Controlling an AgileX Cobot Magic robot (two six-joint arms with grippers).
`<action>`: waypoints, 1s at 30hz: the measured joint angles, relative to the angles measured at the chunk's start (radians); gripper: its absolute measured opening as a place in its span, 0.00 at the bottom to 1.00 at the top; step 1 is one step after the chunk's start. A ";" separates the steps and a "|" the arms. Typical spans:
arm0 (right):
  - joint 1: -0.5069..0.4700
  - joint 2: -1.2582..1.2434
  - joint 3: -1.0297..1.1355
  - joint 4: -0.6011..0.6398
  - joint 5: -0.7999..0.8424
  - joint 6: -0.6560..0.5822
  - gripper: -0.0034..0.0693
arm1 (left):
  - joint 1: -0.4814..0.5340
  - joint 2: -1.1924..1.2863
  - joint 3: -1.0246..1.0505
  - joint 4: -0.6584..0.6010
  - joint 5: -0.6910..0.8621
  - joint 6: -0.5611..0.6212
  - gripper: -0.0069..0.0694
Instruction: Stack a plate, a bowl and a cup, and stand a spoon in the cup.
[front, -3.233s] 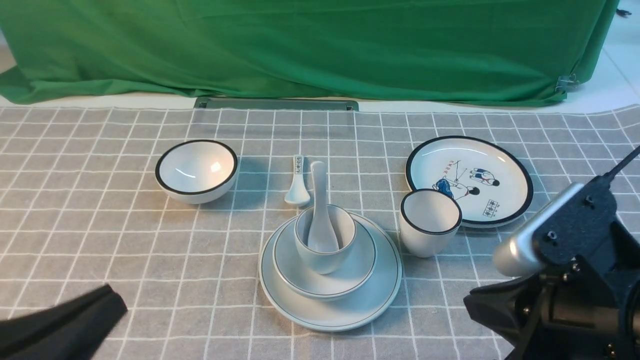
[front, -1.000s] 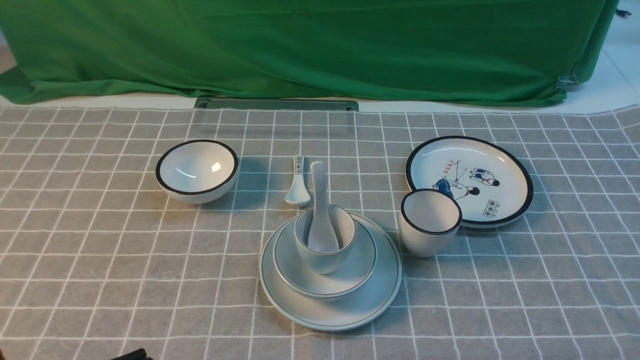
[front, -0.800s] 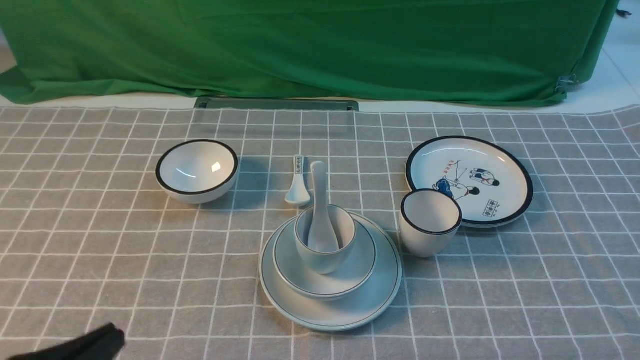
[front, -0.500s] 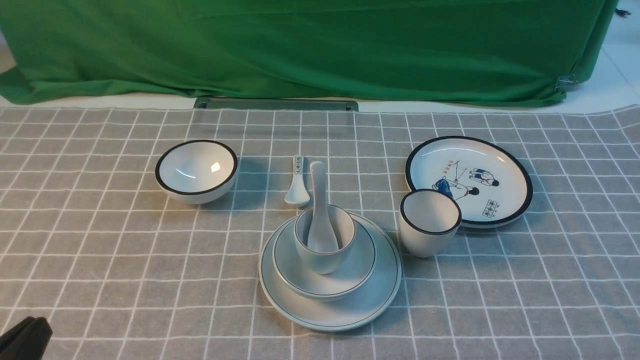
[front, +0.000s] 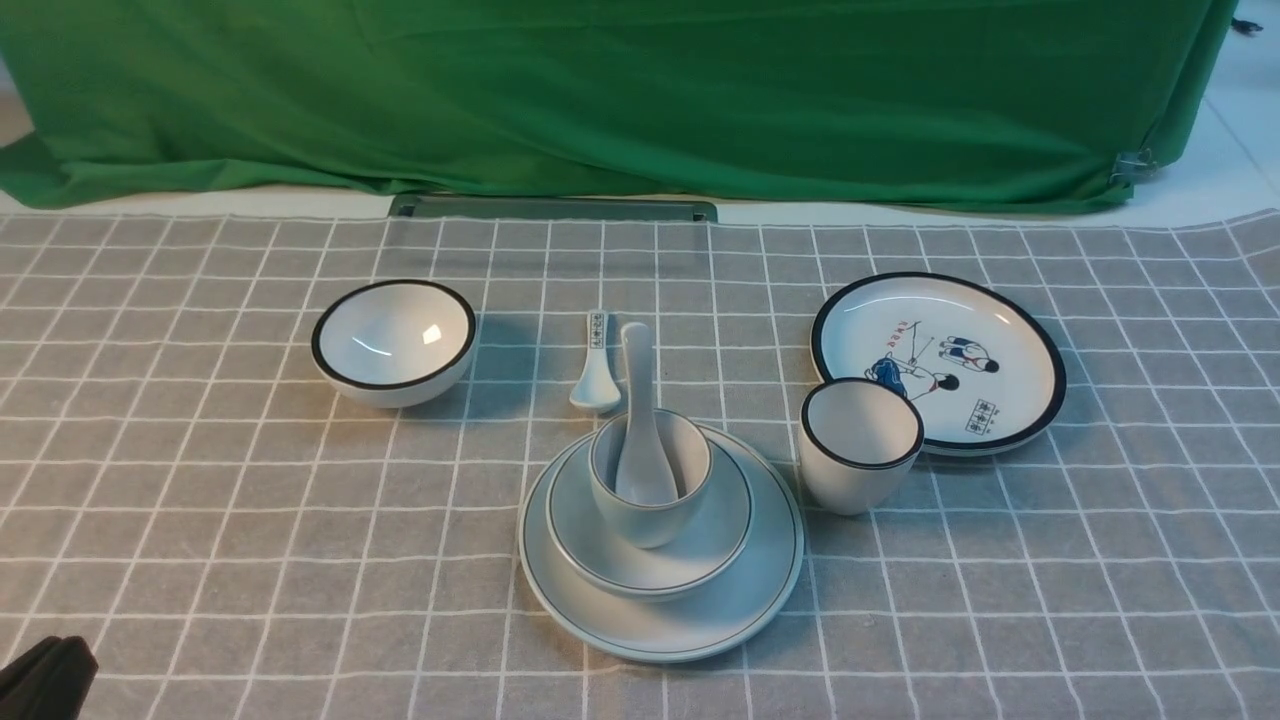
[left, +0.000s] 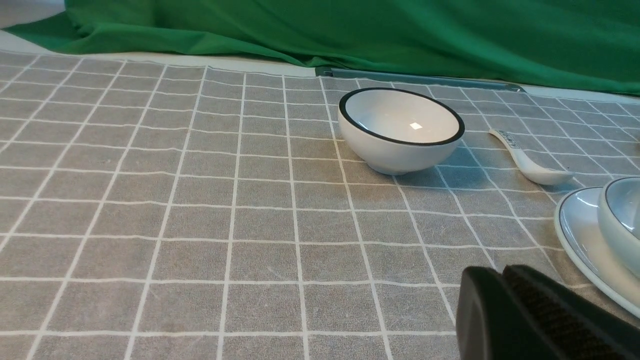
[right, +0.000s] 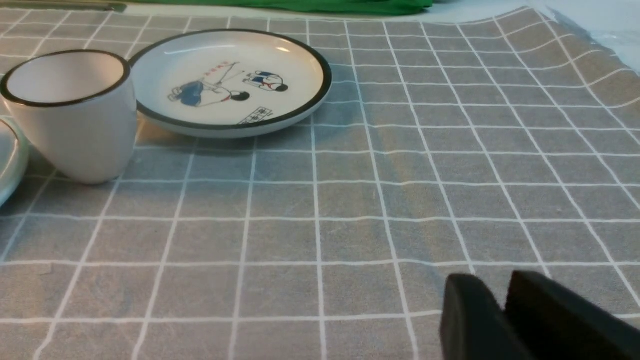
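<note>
Front view showed the spoon (front: 640, 420) propped in the cup (front: 650, 480), resting against its rim. The left hand (left: 505, 300), pressed together and empty, sat near the plate (left: 580, 235); the right hand (right: 502, 310) looked partly open.

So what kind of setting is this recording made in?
Most likely a staged lab tabletop, not a real dining room: a green backdrop cloth hangs behind, a grey checked tablecloth covers the surface, and two sets of crockery are laid out, including a cartoon plate.

Pale plate (front: 740, 615) under shallow bowl (front: 700, 560), cup (front: 650, 510) inside, white spoon (front: 640, 420) upright in it.
</note>
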 joint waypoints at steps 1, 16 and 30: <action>0.000 0.000 0.000 0.000 0.000 0.000 0.27 | 0.000 0.000 0.000 0.000 0.000 0.000 0.11; 0.000 0.000 0.000 0.000 0.000 0.000 0.32 | 0.000 0.000 0.000 0.000 0.000 -0.007 0.11; 0.000 0.000 0.000 0.000 0.000 0.000 0.36 | 0.000 0.000 0.000 0.000 0.000 0.005 0.11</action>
